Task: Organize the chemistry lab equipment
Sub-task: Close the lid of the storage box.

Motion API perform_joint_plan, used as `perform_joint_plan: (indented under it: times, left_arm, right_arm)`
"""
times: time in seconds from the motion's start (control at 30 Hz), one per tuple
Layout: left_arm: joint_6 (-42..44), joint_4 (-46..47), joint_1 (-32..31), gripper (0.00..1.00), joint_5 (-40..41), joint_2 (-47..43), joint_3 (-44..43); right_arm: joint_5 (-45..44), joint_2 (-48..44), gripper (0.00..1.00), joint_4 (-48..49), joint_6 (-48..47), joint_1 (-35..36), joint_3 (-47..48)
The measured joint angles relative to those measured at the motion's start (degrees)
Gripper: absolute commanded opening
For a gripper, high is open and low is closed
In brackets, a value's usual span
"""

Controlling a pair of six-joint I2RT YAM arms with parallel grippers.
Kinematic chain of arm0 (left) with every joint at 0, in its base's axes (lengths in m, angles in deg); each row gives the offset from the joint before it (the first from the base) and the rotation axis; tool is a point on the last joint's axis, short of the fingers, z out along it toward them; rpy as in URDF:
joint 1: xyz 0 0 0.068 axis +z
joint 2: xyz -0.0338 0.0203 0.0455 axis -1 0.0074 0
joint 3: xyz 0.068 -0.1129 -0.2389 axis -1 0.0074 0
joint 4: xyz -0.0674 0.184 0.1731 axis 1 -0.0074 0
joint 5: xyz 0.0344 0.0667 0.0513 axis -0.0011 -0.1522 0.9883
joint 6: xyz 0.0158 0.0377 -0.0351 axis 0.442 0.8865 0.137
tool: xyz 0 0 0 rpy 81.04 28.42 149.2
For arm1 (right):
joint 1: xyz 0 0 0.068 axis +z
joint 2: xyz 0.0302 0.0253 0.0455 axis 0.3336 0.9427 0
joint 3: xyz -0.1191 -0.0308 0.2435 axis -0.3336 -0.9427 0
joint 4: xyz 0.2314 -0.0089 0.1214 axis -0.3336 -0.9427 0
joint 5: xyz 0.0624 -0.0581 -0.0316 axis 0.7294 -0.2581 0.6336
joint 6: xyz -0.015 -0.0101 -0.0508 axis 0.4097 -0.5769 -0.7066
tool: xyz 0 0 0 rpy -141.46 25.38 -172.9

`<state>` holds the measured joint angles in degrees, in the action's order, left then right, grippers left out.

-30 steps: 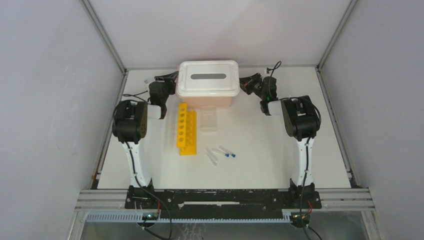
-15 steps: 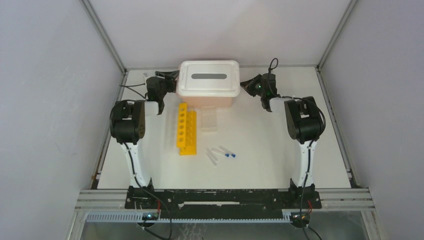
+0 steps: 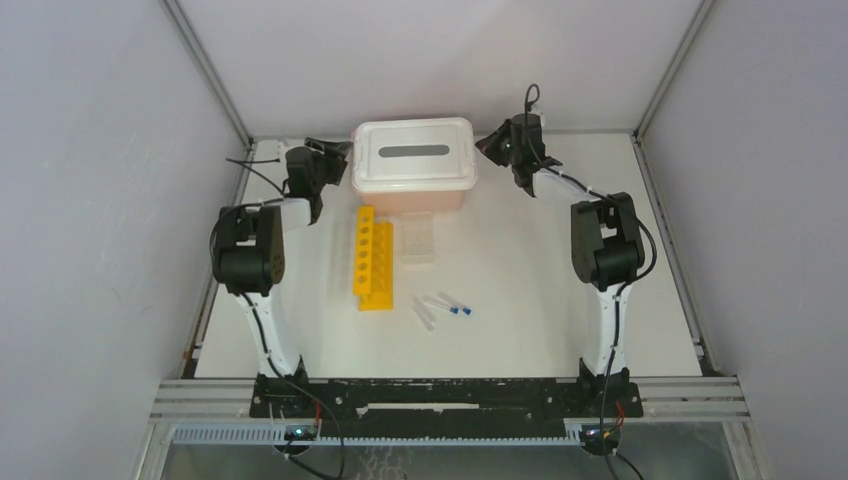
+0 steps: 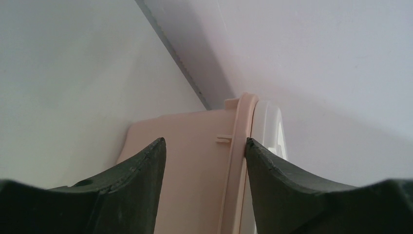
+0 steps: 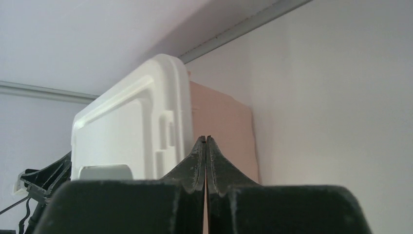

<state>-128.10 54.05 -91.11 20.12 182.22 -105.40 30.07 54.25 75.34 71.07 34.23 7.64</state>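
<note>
My left gripper (image 4: pixel 204 146) is partly open at the left end of the pink bin (image 3: pixel 415 200), with the bin's flange showing between my fingers. My right gripper (image 5: pixel 205 139) is pinched fully together on nothing, tips aimed at the bin's right end just below the white lid (image 3: pixel 412 155); whether they touch it I cannot tell. The things I am meant to sort lie elsewhere. The yellow rack (image 3: pixel 372 258) and the clear gridded rack (image 3: pixel 420 240) sit just in front of the bin, and the blue-capped tubes (image 3: pixel 452 306) lie loose nearer my bases. My worry is the bin. A push from one side alone would likely slide or twist it forward into both racks, and closed tips could skid off its smooth wall. The tubes are round, so I expect any knock to send them rolling. The table (image 3: pixel 530 290) is flat, white and plain, with open space on its right half. Pale walls (image 3: pixel 440 60) close it in on three sides. The bin stands near the back edge, so both my wrists work close to the back wall with little room to swing.
</note>
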Motion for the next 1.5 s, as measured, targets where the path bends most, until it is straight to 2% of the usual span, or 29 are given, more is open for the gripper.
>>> perform_joint_plan:
  times: [0.37,0.73,1.27,1.37,1.43,1.5]
  left_arm:
    - [1.77,0.22,0.90,0.66,2.40,-0.42,0.39]
    - [3.72,0.48,3.37,0.66,3.96,-0.44,1.97]
    - [7.93,-0.96,3.32,0.66,3.67,-0.44,1.97]
    - [9.07,-1.53,3.28,0.66,4.11,-0.50,1.97]
    - [9.90,-2.19,3.28,0.69,4.63,-1.01,1.97]
    - [10.73,-2.29,3.28,0.73,5.11,-1.79,1.97]
  right_arm:
    - [-0.50,0.35,0.02,-7.26,-3.74,1.49,7.37]
    - [-0.44,2.73,0.02,-9.94,-4.90,1.66,10.60]
    - [-1.57,4.61,0.02,-13.42,-5.40,3.50,14.01]
    - [-2.60,4.61,0.09,-13.29,-5.90,3.69,14.05]
    - [-3.02,4.57,0.16,-13.18,-6.19,3.72,13.81]
    - [-2.99,4.24,0.28,-12.57,-6.45,3.37,12.74]
